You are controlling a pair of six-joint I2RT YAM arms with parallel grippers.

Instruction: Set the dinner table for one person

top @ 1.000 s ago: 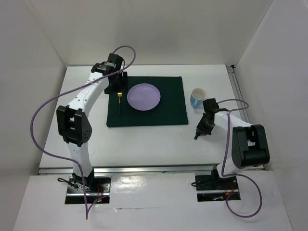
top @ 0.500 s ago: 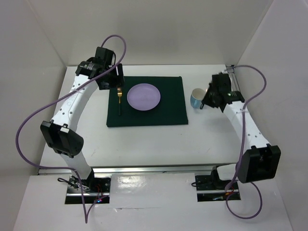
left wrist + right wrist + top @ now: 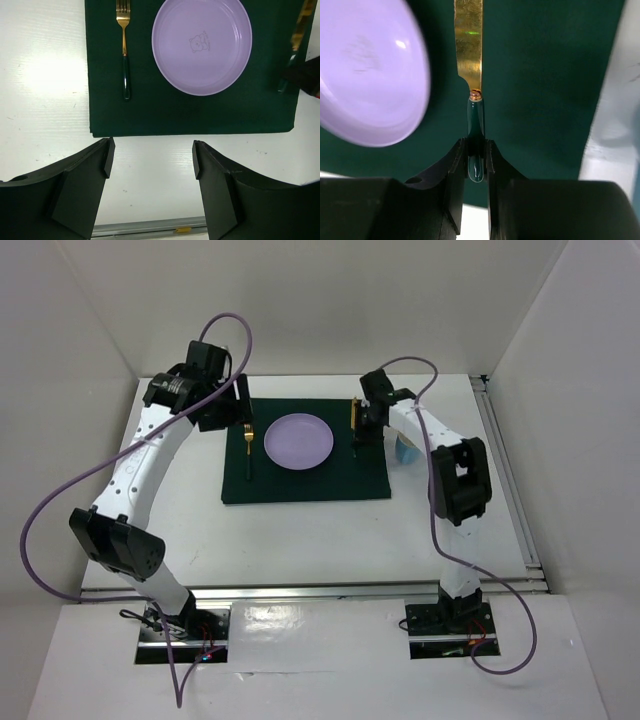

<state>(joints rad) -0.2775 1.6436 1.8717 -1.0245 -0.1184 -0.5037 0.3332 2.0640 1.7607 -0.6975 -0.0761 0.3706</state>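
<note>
While the knife (image 3: 475, 60) is clamped by its dark green handle in the right gripper (image 3: 475, 150), its gold blade is pointed away from the arm bases. It is held just right of the plate (image 3: 298, 440), over the green cloth (image 3: 300, 485), parallel to the fork (image 3: 248, 448) left of the plate. The green cloth is spread beneath the plate, its long axis left to right. The left gripper (image 3: 150, 150) is held left of the plate, fingers parted around nothing.
</note>
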